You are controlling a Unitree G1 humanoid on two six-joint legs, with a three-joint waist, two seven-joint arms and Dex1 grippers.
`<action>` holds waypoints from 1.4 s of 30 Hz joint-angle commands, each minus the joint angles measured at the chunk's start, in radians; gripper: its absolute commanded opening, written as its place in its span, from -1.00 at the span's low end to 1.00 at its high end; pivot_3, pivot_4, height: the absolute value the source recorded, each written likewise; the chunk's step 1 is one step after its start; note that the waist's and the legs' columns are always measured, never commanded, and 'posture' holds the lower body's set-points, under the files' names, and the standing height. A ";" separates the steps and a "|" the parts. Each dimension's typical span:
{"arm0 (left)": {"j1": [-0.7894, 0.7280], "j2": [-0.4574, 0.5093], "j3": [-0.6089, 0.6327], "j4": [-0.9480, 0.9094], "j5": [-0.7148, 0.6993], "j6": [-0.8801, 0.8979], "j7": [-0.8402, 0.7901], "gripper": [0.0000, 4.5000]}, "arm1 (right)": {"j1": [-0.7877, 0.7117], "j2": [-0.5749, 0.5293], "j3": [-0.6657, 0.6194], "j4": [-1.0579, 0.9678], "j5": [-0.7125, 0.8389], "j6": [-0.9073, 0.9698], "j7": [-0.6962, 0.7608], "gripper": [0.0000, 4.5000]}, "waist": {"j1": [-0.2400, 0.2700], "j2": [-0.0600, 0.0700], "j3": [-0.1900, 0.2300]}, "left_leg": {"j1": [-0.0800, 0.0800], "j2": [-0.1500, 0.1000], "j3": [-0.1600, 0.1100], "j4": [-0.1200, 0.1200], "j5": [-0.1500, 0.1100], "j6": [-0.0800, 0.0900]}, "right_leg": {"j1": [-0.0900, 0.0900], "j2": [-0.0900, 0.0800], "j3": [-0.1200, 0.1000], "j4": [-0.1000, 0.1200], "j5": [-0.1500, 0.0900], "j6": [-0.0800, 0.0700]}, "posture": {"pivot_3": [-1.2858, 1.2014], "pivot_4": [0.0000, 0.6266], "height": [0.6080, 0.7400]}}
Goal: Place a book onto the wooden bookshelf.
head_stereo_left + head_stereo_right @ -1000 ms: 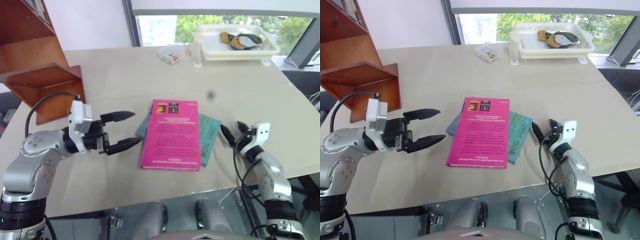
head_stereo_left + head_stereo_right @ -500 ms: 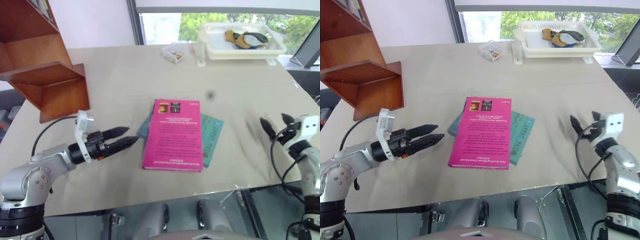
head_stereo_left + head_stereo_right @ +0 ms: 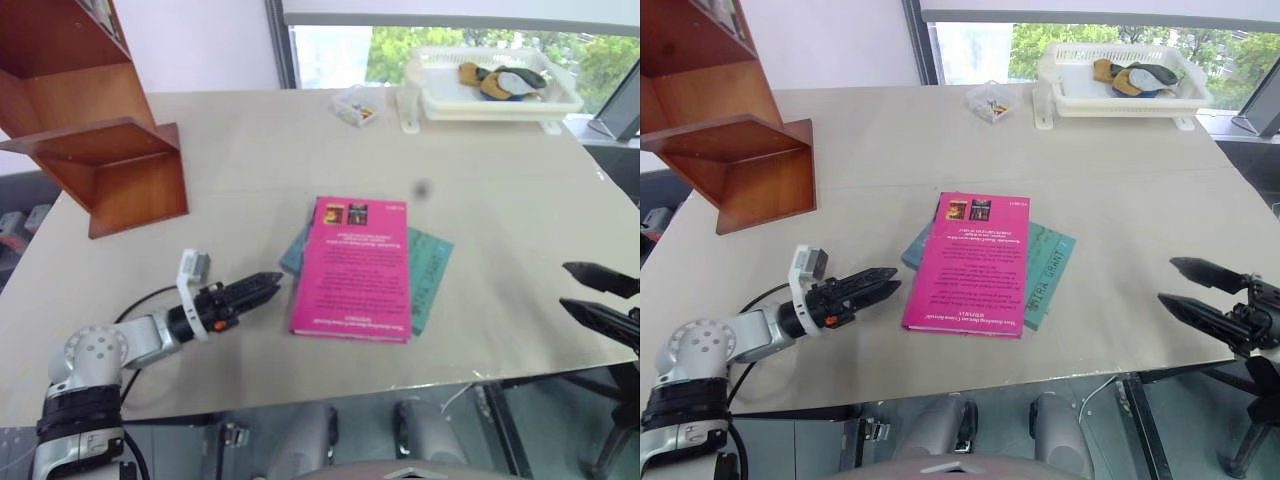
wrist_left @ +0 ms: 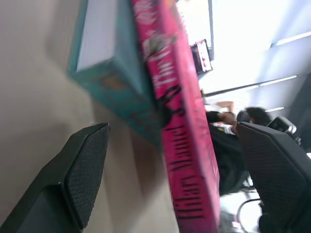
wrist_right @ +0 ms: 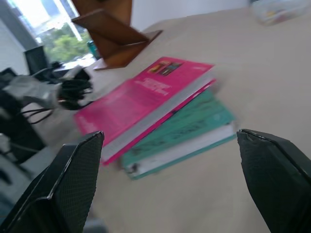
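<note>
Lying flat mid-bench (image 3: 250,180), the pink book (image 3: 352,270) rests on a teal book (image 3: 428,272), well apart from the bookshelf (image 3: 95,130) at the bench's far left corner. Left claw (image 3: 262,290) lies low on the bench just beside the pink book's spine, fingers spread. Right claw (image 3: 1200,290) hovers over the bench's right part, fingers spread, holding nothing.
</note>
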 commanded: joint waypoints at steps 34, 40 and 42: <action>-0.387 -0.043 -0.508 0.341 0.416 0.090 -0.678 -0.15 | 0.058 0.011 -0.122 -0.154 0.035 0.073 -0.051 1.00 | 0.024 0.007 -0.005 | -0.015 -0.002 -0.008 0.000 0.000 0.000 | -0.009 -0.010 -0.002 -0.006 0.000 -0.001 | 0.03 -0.52 1.00; -0.356 -0.029 -0.464 0.298 0.413 0.095 -0.682 -0.86 | 0.049 0.006 -0.120 -0.146 0.041 0.084 -0.038 1.00 | 0.021 0.007 -0.005 | -0.016 -0.002 -0.008 0.000 0.000 0.000 | -0.010 -0.011 -0.002 -0.006 0.000 -0.001 | 0.03 -0.52 1.00; -0.340 -0.020 -0.450 0.272 0.410 0.092 -0.676 -0.86 | 0.045 0.004 -0.120 -0.143 0.045 0.086 -0.028 1.00 | 0.017 0.007 -0.005 | -0.016 -0.002 -0.008 -0.001 0.000 0.000 | -0.010 -0.011 -0.002 -0.006 0.000 -0.001 | 0.03 -0.52 1.00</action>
